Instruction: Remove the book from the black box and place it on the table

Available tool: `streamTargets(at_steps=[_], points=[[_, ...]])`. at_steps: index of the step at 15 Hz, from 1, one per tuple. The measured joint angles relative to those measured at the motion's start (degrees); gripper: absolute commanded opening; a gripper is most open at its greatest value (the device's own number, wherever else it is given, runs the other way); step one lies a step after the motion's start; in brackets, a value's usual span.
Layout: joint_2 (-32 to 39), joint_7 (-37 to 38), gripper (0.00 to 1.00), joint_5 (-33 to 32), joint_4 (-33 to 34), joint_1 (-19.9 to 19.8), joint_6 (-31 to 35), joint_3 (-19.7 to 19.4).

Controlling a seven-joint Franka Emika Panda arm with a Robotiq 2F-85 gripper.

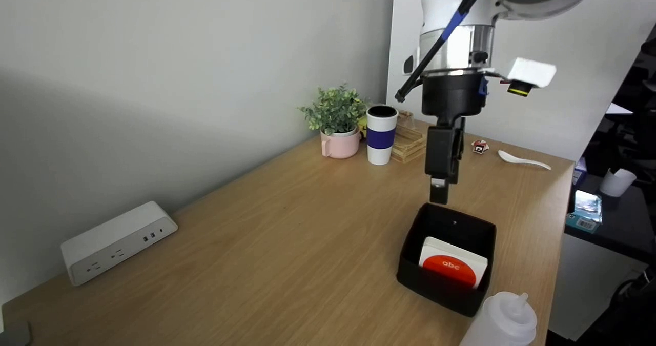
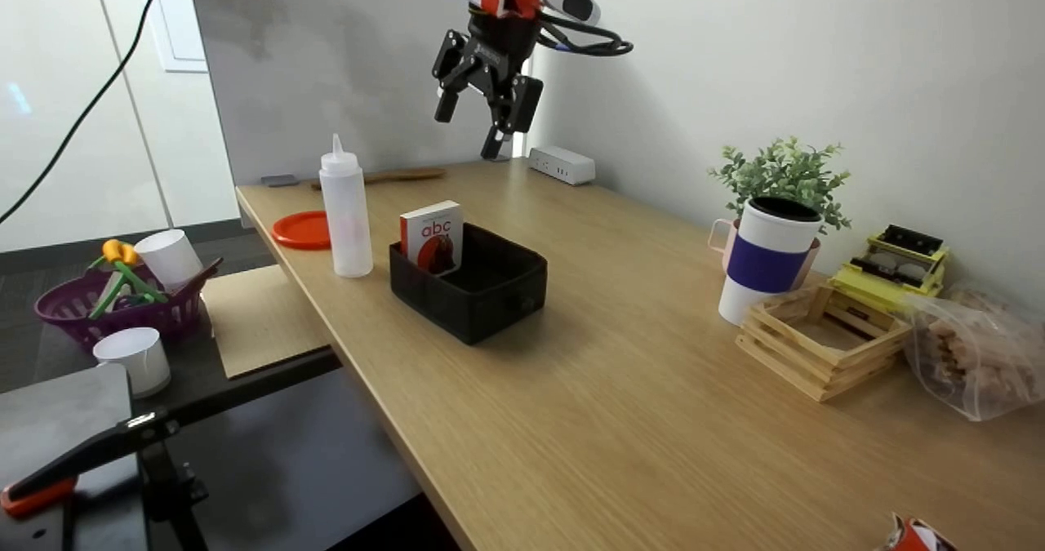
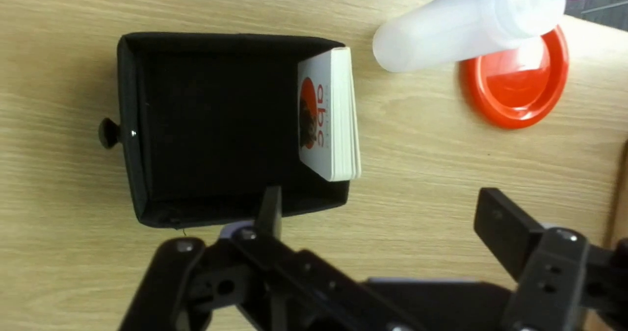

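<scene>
Black jaws wide apart above table (image 2: 637,347)

Gripper (image 2: 469,126) high over the table (image 2: 620,355), pointing down, jaws well parted. Below the jaws, on the near side: box (image 2: 433,295), book (image 2: 437,237) standing inside, "abc" cover showing, top above the rim. Bottle (image 2: 347,216) upright just beside the box, also lower than the jaws. Plate (image 2: 300,231), red, below them too, partly behind the bottle. Beyond and under the jaws, power strip (image 2: 563,165) by the wall (image 2: 735,61). Well apart from the jaws, wall side: plant (image 2: 780,171), cup (image 2: 766,261), crate (image 2: 792,343), bag (image 2: 976,355).
</scene>
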Motion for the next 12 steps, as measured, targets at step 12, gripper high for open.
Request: streamTargets(at_steps=[12], points=[[5.5,4.9,1.0,-3.5,3.3,1.1,-2.0,0.0]])
